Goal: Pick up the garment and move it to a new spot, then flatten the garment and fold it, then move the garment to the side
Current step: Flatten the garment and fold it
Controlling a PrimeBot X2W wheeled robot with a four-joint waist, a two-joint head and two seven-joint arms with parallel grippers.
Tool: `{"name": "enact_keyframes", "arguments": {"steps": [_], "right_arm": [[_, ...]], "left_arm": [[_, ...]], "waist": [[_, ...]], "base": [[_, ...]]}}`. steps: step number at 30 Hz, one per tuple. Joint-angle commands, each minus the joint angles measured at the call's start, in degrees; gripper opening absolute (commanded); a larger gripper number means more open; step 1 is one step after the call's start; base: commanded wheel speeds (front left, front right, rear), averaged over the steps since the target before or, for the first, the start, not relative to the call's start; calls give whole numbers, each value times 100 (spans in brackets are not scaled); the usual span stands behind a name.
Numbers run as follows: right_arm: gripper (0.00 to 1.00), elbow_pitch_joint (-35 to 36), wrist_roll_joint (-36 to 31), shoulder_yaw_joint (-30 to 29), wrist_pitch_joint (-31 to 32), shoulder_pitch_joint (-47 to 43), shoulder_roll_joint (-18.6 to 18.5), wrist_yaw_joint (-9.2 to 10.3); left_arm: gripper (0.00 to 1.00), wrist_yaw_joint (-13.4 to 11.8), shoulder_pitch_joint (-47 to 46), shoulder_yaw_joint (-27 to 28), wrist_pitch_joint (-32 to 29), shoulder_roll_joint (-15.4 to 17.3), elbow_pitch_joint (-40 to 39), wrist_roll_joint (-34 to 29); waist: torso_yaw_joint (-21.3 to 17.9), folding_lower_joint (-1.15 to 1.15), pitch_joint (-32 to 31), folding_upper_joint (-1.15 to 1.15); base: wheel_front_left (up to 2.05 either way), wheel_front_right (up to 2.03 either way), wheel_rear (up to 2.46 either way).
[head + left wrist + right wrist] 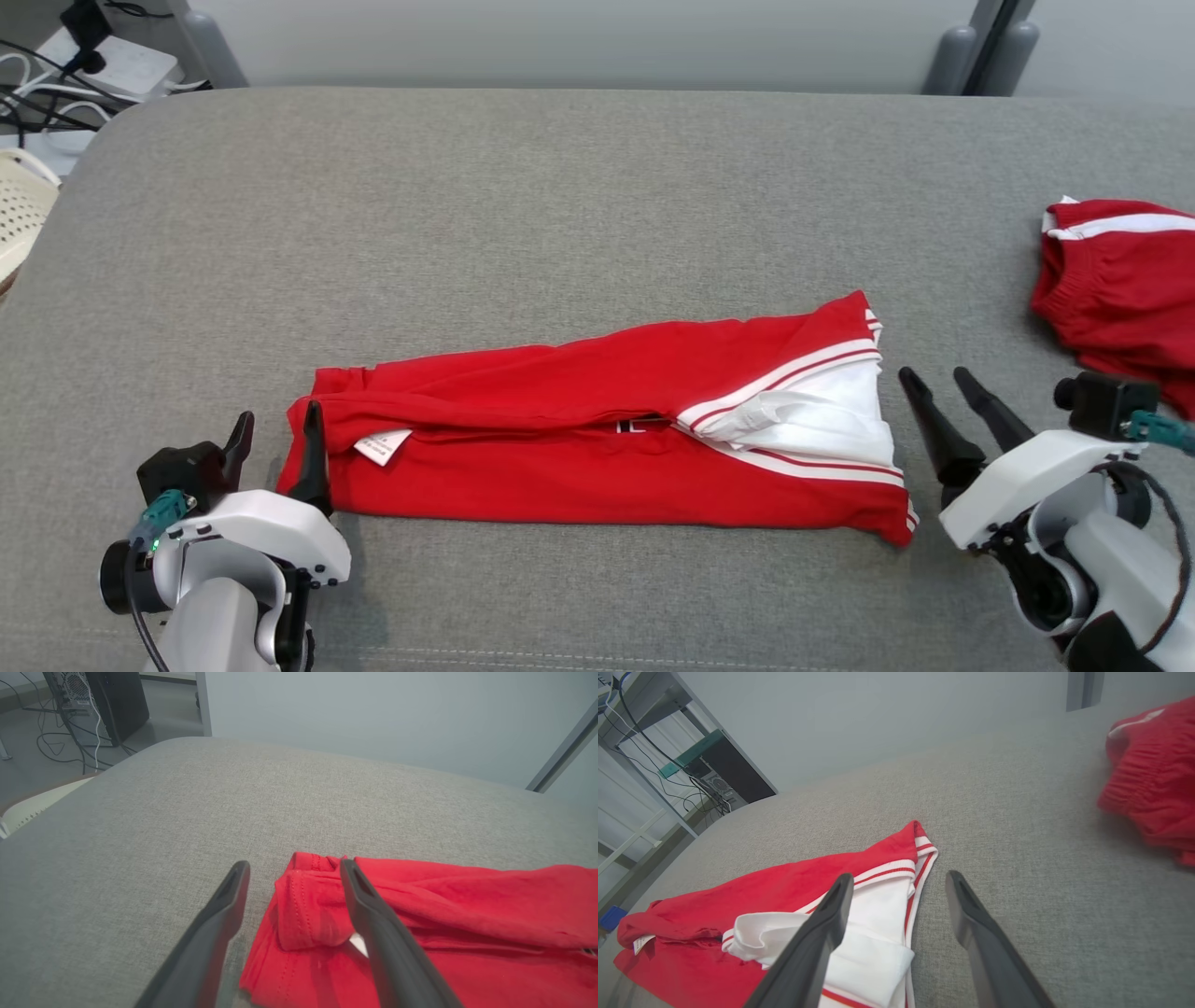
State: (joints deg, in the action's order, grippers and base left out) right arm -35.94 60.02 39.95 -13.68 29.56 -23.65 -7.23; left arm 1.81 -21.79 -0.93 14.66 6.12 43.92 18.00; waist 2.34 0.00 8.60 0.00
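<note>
Left claw (280,413) straddles the garment (579,439) corner, right claw (932,373) just beside it.

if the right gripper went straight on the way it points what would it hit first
Probably the garment, at its striped corner: the right gripper points along that edge, both fingers just right of the cloth. Depth is unclear; it may meet the grey cushion.

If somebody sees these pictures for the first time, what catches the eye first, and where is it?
First the bright red garment, lying as a long folded band across the middle of the grey table, with a white striped part at its right end. Then the open left gripper at its left end and the open right gripper beside its right end. A second red garment lies at the table's right edge.
</note>
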Motion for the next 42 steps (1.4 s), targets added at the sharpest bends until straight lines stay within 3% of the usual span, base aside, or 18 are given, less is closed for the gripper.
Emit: {"name": "enact_keyframes", "arguments": {"steps": [1, 14, 19, 29, 30, 32, 34, 35, 42], "right_arm": [[100, -34, -146, -45, -116, -166, 78, -25], [100, -1080, -731, -392, -130, -130, 611, -25], [100, -1481, -738, -335, 62, -74, 749, -25], [100, -1602, -602, -138, 294, 27, 872, -25], [86, -1598, -563, -114, 341, 31, 886, -25], [49, -1571, -510, -58, 399, 41, 883, -25], [22, -1547, -445, -33, 408, 46, 870, -25], [0, -1539, -421, -27, 394, 54, 856, -25], [0, -1591, -269, -157, 129, 130, 653, -25]], "left_arm": [[100, -69, 66, 230, 34, 95, -325, -132], [100, 135, 235, 385, 34, -188, -724, -425], [100, 282, 234, 565, 34, -258, -640, -206], [100, 375, 187, 594, 34, -308, -667, -260], [100, 381, 185, 600, 34, -311, -669, -270], [100, 395, 184, 646, 34, -315, -648, -227], [100, 415, 185, 676, 34, -318, -644, -201], [100, 425, 189, 694, 34, -319, -649, -186], [100, 466, 249, 762, 34, -323, -707, -202]], "waist": [[90, 0, -29, 0], [576, 0, 120, 0], [668, 0, 112, 0], [756, 0, 135, 0], [762, 0, 141, 0], [771, 0, 150, 0], [776, 0, 159, 0], [778, 0, 162, 0], [745, 0, 124, 0]], "base": [[0, 0, 0], [0, 0, 0], [0, 0, 0], [0, 0, 0], [0, 0, 0], [0, 0, 0], [0, 0, 0], [0, 0, 0], [0, 0, 0]]}}
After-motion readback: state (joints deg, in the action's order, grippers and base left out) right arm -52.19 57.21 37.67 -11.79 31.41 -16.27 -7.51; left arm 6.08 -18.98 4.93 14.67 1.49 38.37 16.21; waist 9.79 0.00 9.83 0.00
